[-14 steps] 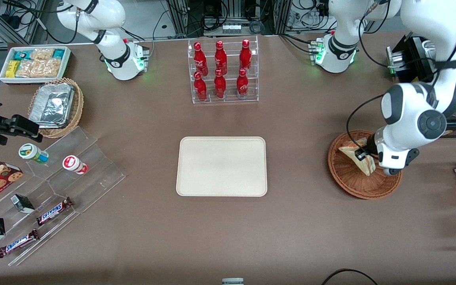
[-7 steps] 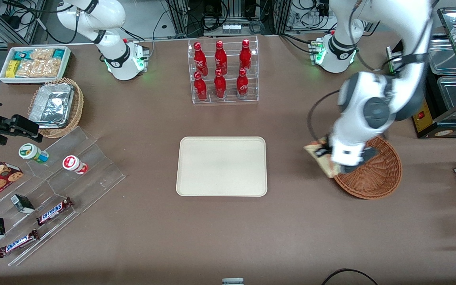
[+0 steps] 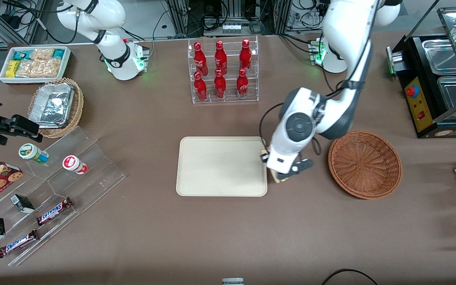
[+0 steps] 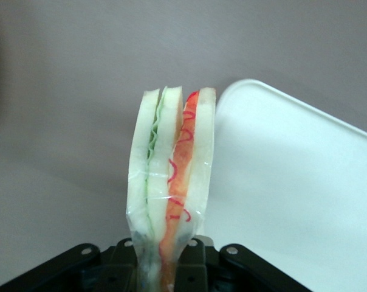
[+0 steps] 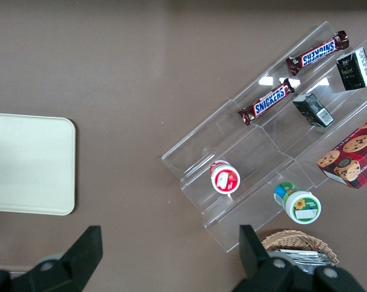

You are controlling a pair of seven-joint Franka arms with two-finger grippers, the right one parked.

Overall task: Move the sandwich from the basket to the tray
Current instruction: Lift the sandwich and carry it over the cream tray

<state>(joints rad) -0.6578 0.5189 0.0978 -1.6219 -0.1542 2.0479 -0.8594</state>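
**Sandwich held at the tray's edge**

The hand (image 3: 278,174) hangs between the tray (image 3: 196,186) and the basket (image 3: 364,164), just beside the tray's rim, clamped on the sandwich (image 4: 171,182). The plastic-wrapped wedge points lengthwise straight out from the fingers, its pale bread layers side by side with green and red filling between them. The round reddish wicker basket sits on the brown bench (image 3: 228,237). Snickers bars (image 3: 54,211) lie away from the parked arm's end.

left arm: bent low over table | end effector (image 3: 276,166): clamped on load, pointing down
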